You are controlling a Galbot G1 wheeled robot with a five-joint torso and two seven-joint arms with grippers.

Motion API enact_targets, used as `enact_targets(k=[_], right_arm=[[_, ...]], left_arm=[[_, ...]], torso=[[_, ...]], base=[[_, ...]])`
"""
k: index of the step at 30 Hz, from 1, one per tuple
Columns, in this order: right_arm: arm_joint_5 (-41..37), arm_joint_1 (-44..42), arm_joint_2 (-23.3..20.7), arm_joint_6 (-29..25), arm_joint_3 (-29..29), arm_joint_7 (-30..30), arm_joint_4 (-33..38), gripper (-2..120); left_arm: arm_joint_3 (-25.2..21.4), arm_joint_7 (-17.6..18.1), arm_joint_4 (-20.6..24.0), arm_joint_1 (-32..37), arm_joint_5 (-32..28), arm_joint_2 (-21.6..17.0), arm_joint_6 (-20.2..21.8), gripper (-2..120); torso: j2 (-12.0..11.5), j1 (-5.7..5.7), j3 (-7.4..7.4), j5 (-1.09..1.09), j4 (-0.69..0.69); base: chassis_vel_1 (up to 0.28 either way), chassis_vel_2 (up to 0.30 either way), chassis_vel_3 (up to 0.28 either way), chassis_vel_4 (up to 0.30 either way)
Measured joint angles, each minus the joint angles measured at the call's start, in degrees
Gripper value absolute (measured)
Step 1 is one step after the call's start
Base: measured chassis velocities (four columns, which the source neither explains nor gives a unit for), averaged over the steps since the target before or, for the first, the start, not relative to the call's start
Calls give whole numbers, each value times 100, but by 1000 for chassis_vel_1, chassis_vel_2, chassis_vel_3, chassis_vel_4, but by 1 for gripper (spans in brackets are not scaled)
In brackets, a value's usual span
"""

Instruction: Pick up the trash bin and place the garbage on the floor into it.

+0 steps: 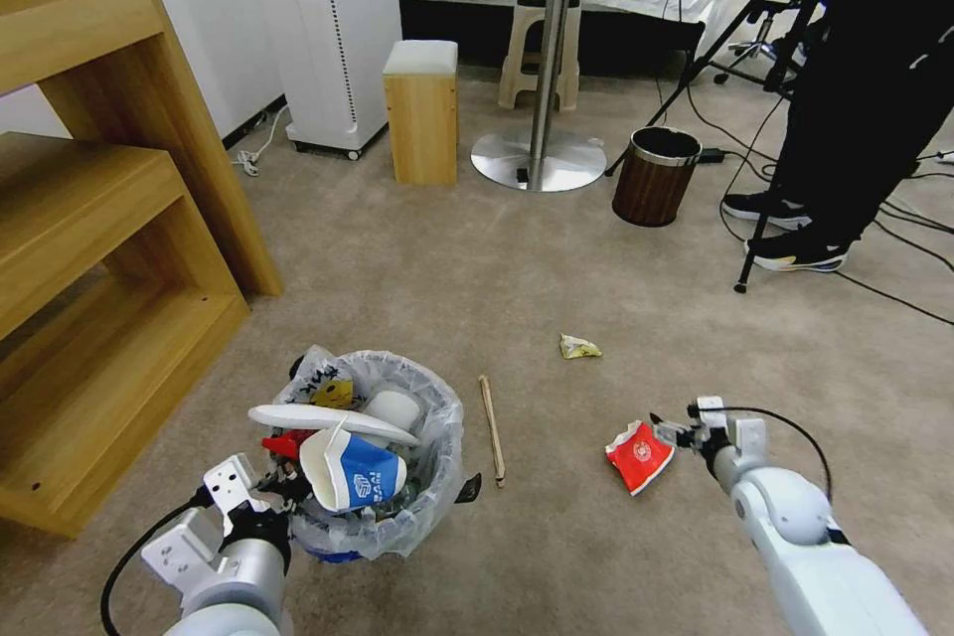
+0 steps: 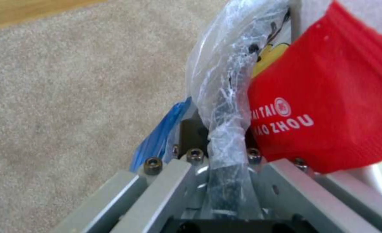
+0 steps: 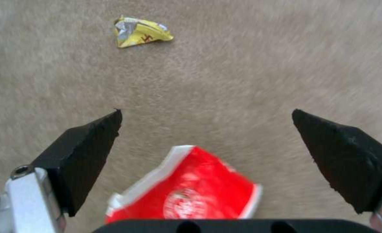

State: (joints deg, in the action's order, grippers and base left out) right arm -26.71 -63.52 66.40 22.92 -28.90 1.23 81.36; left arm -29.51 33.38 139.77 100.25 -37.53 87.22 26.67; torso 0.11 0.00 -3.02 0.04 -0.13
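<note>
The trash bin [image 1: 442,479], lined with a clear bag, is near my left side and holds a white slipper [image 1: 328,417], a blue-white paper cup [image 1: 360,479] and a red wrapper [image 2: 329,106]. My left gripper [image 1: 283,494] is shut on the bin's bag-covered rim [image 2: 224,129]. On the carpet lie a wooden stick [image 1: 492,427], a yellow crumple [image 1: 578,347] [image 3: 141,30] and a red-white carton [image 1: 639,457] [image 3: 191,194]. Just right of the carton, my right gripper [image 1: 676,432] [image 3: 206,111] is open, low over the floor, its black fingertips [image 3: 87,152] either side of the carton.
A brown bin with a chrome rim [image 1: 656,174] stands farther back beside a round table's base [image 1: 537,159]. Wooden shelving [image 1: 109,219] lines the left. A wooden box [image 1: 421,109] is left of the table; tripod legs, cables and a person's legs [image 1: 845,149] are at the back right.
</note>
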Motion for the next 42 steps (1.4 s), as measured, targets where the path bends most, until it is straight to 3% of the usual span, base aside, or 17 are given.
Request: enact_targets(k=[8,14,16,19,23,25,35,42], right_arm=[[-891,191,469,343,-16,-484,-449,93],[-1192,380,685,668,-33,-911,-717,68],[-1244,451,730,737,-34,-974,-813,65],[-1243,548,797,768,-34,-1014,-993,48],[-1211,590,820,769,-34,-1022,-1080,40],[-1179,630,827,769,-34,-1030,-1159,30],[-1185,468,718,742,-11,-1086,-861,21],[-1211,321,657,754,18,-1187,-538,0]], left_arm=[[80,-5,-30,-4,120,83,-15,0],[96,-11,-39,-1,152,93,-23,0],[95,-12,-42,4,153,91,-30,0],[67,-14,-42,14,134,66,-42,0],[39,-15,-42,9,102,45,-46,0],[29,-16,-42,-9,71,29,-48,0],[-9,-16,-130,-109,-23,-34,-54,0],[-9,13,-149,-175,-72,-77,-55,0]], torso=[[0,0,0,0,-1],[0,0,0,0,-1],[0,0,0,0,-1],[0,0,0,0,0],[0,0,1,0,-1],[0,0,1,0,0],[0,0,0,1,-2],[0,0,0,0,-1]], base=[[0,0,0,0],[0,0,0,0],[0,0,0,0],[0,0,0,0],[0,0,0,0],[0,0,0,0],[0,0,0,0],[0,0,0,0]])
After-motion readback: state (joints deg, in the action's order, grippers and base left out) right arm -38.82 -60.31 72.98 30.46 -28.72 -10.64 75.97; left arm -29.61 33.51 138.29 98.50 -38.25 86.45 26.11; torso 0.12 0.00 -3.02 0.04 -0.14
